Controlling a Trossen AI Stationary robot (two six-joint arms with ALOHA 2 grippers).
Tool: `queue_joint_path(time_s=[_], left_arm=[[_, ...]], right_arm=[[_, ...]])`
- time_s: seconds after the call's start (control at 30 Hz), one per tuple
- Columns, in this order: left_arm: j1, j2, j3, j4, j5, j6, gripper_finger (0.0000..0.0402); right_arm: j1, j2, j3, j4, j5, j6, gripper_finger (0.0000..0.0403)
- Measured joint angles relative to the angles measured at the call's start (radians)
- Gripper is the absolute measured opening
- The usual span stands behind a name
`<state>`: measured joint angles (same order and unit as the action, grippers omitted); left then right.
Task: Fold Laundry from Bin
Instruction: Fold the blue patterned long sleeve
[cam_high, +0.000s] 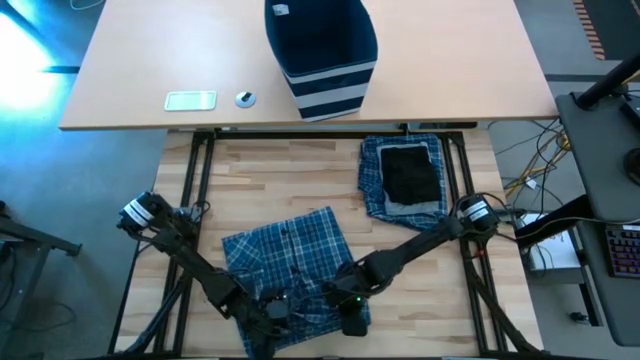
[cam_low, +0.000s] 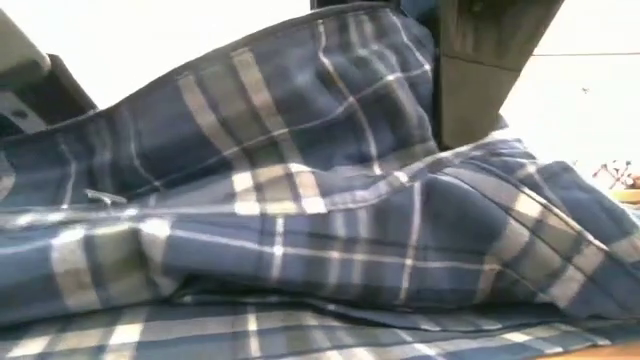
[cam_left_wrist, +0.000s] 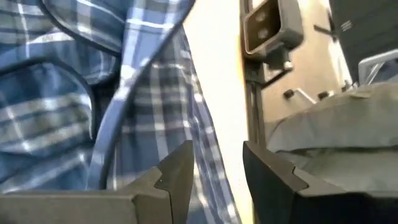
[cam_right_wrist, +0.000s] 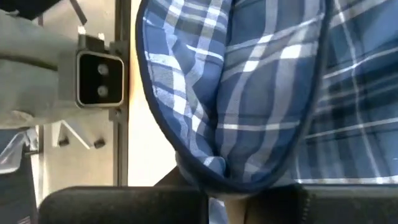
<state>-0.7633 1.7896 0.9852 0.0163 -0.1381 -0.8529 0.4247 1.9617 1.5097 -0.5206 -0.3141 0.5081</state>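
Fabric is filling the space around both grippers at the near edge of the table. The right gripper is sitting low on the plaid shirt, and its fingers are closed together on a fold of the cloth hem, which is bulging out just in front of them in the right wrist view. The left gripper is lying just beside it on the same garment; its two fingers are standing partly apart with a clear gap between them, and nothing is showing inside that gap, so it is probably not holding the cloth. The plaid shirt is spreading away from both grippers toward the middle of the table, still wrinkled and only partly folded. Further out, on the right side, a finished pile is lying flat, with a black piece on top of folded plaid and grey layers. The bin is standing well apart on the far table and is looking empty from above. So the task is seeming far along: the last garment is waiting for its final folds and then stacking.
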Motion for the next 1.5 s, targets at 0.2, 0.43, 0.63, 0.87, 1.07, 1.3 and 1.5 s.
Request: queue_joint_path(time_s=[0.2, 0.43, 0.63, 0.87, 1.07, 1.3, 1.5], left_arm=[[-0.025, -0.022, 0.043, -0.166, 0.000, 0.004, 0.0123], [-0.055, -0.037, 0.078, -0.240, 0.001, -0.043, 0.0123], [-0.074, -0.013, 0.095, -0.263, 0.000, -0.086, 0.0123], [-0.085, 0.019, 0.096, -0.240, -0.006, -0.107, 0.0123], [-0.098, 0.046, 0.099, -0.201, -0.006, -0.104, 0.0123], [-0.095, 0.064, 0.099, -0.224, -0.025, -0.071, 0.0123], [-0.091, -0.007, 0.099, -0.279, -0.054, -0.072, 0.0123]], right_arm=[[-0.042, 0.017, 0.000, 0.002, -0.012, 0.007, 0.0065], [-0.053, -0.054, 0.007, -0.055, -0.085, 0.061, 0.0123], [-0.002, -0.060, 0.001, -0.236, -0.131, 0.112, 0.0091], [0.035, -0.026, 0.001, 0.069, -0.185, 0.165, 0.0015], [-0.044, 0.012, -0.016, 0.128, -0.022, 0.174, 0.0009], [-0.116, 0.074, -0.076, 0.137, -0.022, 0.089, 0.0009], [-0.102, 0.077, -0.069, 0.136, -0.052, 0.026, 0.0009]])
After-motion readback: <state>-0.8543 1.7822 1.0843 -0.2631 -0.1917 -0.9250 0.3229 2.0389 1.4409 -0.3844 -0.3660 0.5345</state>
